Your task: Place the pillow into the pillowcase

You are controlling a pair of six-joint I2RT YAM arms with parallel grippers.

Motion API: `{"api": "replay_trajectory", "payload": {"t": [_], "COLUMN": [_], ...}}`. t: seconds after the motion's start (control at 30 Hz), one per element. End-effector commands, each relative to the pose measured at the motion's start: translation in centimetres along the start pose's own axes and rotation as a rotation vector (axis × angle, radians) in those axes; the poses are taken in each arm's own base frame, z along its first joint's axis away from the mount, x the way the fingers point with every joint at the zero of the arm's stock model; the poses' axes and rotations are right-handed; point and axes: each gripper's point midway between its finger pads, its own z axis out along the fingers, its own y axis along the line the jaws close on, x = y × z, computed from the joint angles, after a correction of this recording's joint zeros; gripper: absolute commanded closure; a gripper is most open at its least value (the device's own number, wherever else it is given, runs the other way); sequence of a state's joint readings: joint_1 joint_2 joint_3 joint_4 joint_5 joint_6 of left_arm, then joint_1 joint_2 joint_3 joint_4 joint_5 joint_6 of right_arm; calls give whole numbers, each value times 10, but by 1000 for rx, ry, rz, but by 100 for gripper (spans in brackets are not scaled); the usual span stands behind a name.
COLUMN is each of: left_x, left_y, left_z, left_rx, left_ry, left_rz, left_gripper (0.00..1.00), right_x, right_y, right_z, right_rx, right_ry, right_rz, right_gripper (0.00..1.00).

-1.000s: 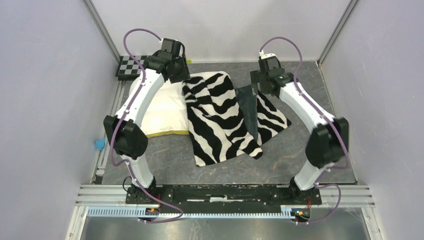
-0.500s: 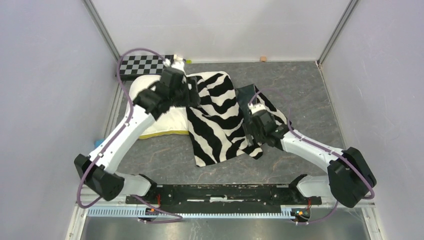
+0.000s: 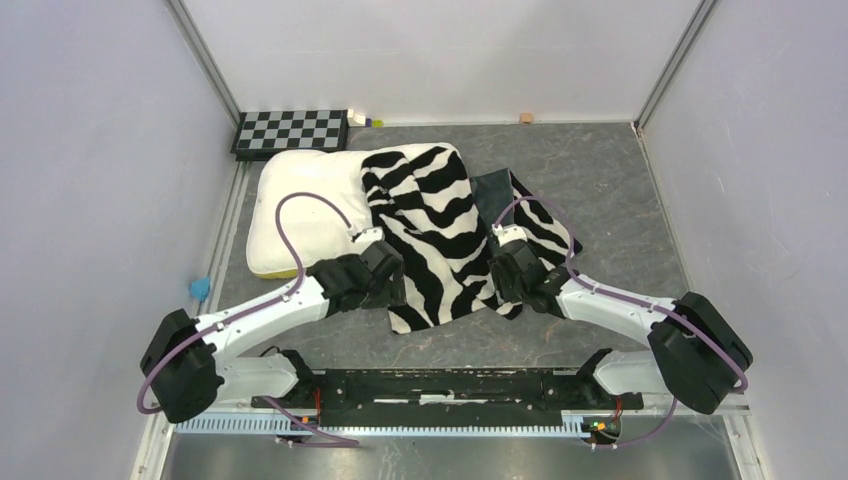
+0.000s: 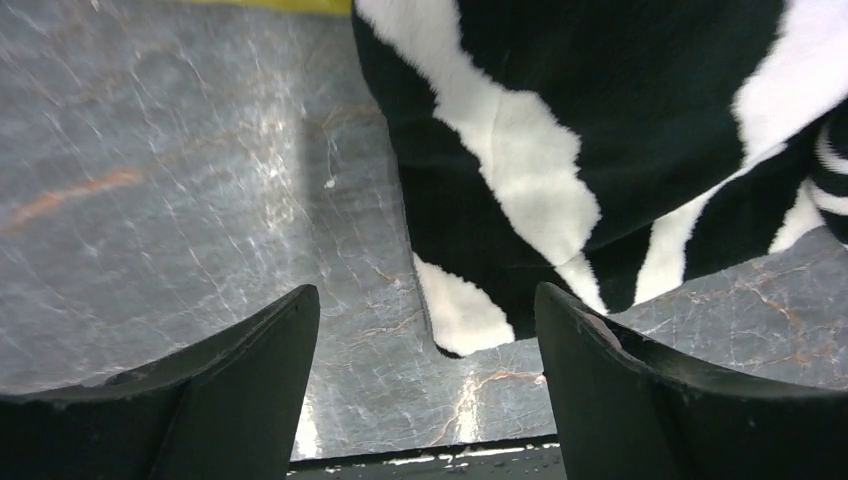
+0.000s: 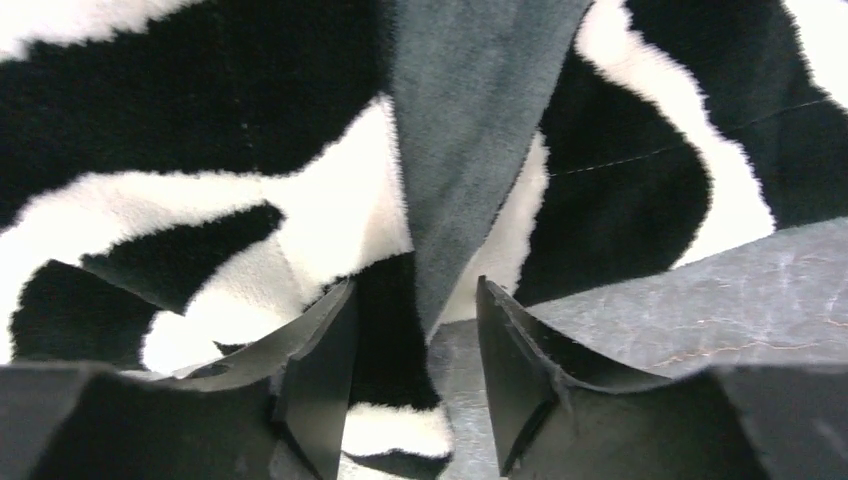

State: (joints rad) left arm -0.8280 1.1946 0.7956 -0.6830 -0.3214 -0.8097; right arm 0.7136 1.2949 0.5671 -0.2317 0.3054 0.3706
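The pillowcase (image 3: 440, 225) lies spread over the middle of the grey marbled tabletop (image 3: 620, 200), zebra face up and rumpled. A flap of its plain grey-green side (image 3: 492, 200) is turned up along its right part. Its left edge lies over the right end of the pillow (image 3: 300, 215), which rests flat at the far left of the tabletop, outside the case, with its yellow band (image 3: 275, 272) showing at the near edge. The left claw (image 4: 425, 295) sits low at the near-left border of the pillowcase, beside its near corner (image 3: 402, 324). It is released, with its fingers (image 4: 250, 350) spread wide and the striped corner and bare tabletop showing between them. In the left wrist view the striped corner reaches into the gap and the fingers do not touch it. The right claw (image 5: 410, 295) is down on the near-right border of the pillowcase. It is also released, its jaws part-way apart and astride the tapering end of the grey-green flap. The flap runs down into the gap with black plush showing beside it, and the fingers (image 5: 320, 350) are not pressed onto it. The two claws are well apart, with the striped cloth between them. A checkerboard (image 3: 290, 130) lies at the far-left corner, just beyond the pillow.
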Motion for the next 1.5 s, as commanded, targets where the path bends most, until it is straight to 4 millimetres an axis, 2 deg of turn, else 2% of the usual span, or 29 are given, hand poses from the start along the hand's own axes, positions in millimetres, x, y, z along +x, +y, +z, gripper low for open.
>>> {"api": "replay_trajectory", "payload": {"t": [0.0,0.1,0.2,0.3,0.33,0.4,0.43,0.47,0.53,0.67,0.77,0.9,1.0,1.17,1.2,1.23,1.3,1.37,1.47], "left_x": [5,18,23,24,24,20,17,12,-3,-49,-86,-139,-174,-228,-241,-271,-294,-316,-341], "left_y": [-12,-23,-27,-28,-28,-24,-21,-18,-9,12,31,57,67,64,62,52,38,27,8], "left_z": [16,35,45,52,53,51,48,43,28,-27,-73,-136,-179,-237,-248,-257,-246,-220,-166], "left_rx": [37,52,26,8,1,-25,-42,-56,-86,-134,-163,-199,-215,-235,-231,-204,-179,-166,-132], "left_ry": [-66,-41,-33,-35,-38,-48,-59,-71,-123,-268,-372,-512,-602,-735,-767,-797,-777,-731,-631], "left_rz": [-187,-187,-167,-151,-145,-134,-126,-115,-100,-81,-85,-115,-114,-80,-88,-98,-98,-96,-79], "left_gripper": [15,16,24,40,50,81,92,97,98,98,98,98,98,98,98,98,98,98,98], "right_x": [-14,-25,-54,-92,-107,-132,-148,-159,-193,-249,-282,-309,-319,-311,-307,-300,-294,-284,-258], "right_y": [14,12,7,-2,-4,-14,-21,-28,-38,-71,-110,-160,-187,-225,-230,-239,-245,-250,-260], "right_z": [-5,-14,-31,-54,-62,-75,-83,-90,-108,-146,-172,-209,-238,-276,-282,-289,-288,-277,-243], "right_rx": [-46,-34,-7,44,57,123,168,214,276,406,495,590,644,727,739,754,764,777,780], "right_ry": [-41,-57,-122,-194,-220,-260,-287,-292,-336,-422,-461,-507,-549,-577,-580,-584,-569,-525,-439], "right_rz": [28,23,34,32,28,20,19,12,12,44,98,183,228,297,309,335,343,346,352], "right_gripper": [59,83,98,100,100,100,100,100,100,100,100,100,100,100,100,100,100,100,100]}}
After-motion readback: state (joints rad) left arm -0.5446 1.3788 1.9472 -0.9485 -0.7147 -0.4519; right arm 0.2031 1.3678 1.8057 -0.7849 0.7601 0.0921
